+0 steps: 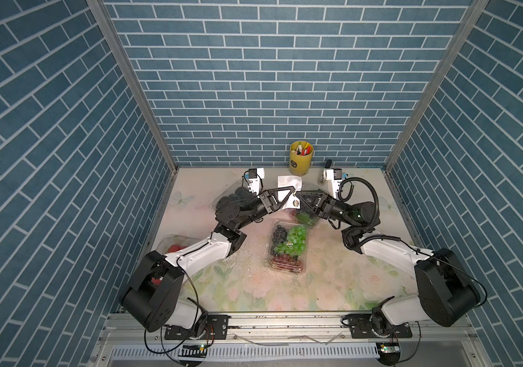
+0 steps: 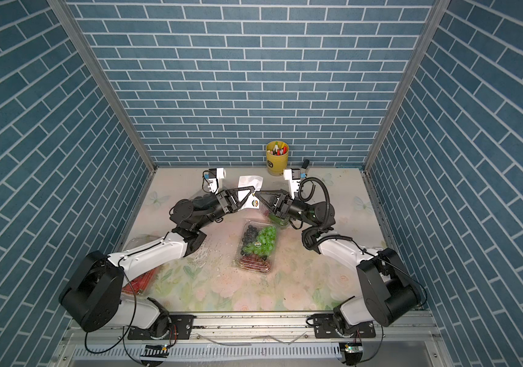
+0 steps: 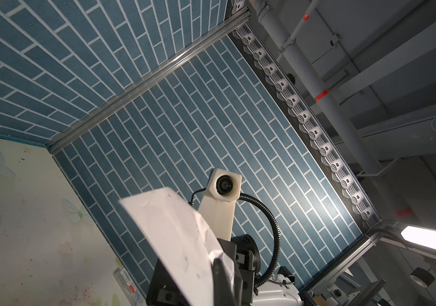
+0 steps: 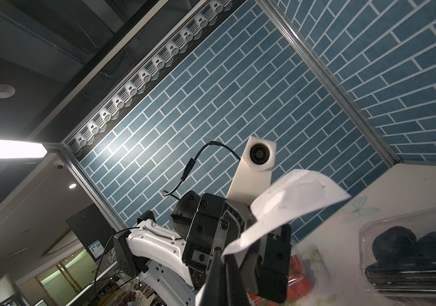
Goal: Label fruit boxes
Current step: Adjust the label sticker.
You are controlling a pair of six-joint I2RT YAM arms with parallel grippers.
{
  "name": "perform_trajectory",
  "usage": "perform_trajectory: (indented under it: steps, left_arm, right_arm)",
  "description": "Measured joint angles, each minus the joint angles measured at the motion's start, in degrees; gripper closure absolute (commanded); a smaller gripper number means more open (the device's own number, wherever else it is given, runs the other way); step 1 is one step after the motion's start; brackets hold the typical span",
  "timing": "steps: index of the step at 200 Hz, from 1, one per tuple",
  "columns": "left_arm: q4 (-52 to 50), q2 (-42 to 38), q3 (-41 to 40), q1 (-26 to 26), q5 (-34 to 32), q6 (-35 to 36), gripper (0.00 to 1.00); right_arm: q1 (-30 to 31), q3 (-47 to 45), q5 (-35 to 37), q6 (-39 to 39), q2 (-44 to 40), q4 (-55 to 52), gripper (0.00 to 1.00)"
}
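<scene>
Both grippers meet above the back middle of the table, each shut on the white sticker sheet (image 1: 288, 182) (image 2: 249, 181). The left gripper (image 1: 293, 189) (image 3: 223, 267) pinches one side, the right gripper (image 1: 298, 193) (image 4: 224, 254) the same side, close by. A round sticker (image 1: 295, 203) shows on the hanging part. The mixed grape box (image 1: 287, 246) (image 2: 257, 248) lies at the centre. The black berry box (image 1: 238, 194) (image 4: 410, 251) sits under the left arm. The strawberry box (image 1: 174, 246) (image 2: 139, 279) is half hidden at the left. Another fruit box (image 1: 306, 219) lies below the right gripper.
A yellow pen cup (image 1: 301, 158) (image 2: 277, 158) stands at the back wall. A small dark object (image 1: 327, 165) stands behind the right wrist camera. Blue brick walls close in the table (image 1: 285, 292) on three sides.
</scene>
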Motion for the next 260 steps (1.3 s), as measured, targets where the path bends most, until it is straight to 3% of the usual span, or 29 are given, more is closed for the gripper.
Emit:
perform_trajectory:
  steps: [260]
  left_arm:
    - [5.51, 1.36, -1.73, -1.2, -1.36, -2.27, 1.0]
  right_arm:
    - [0.07, 0.0, 0.46, -4.13, -1.7, -3.02, 1.0]
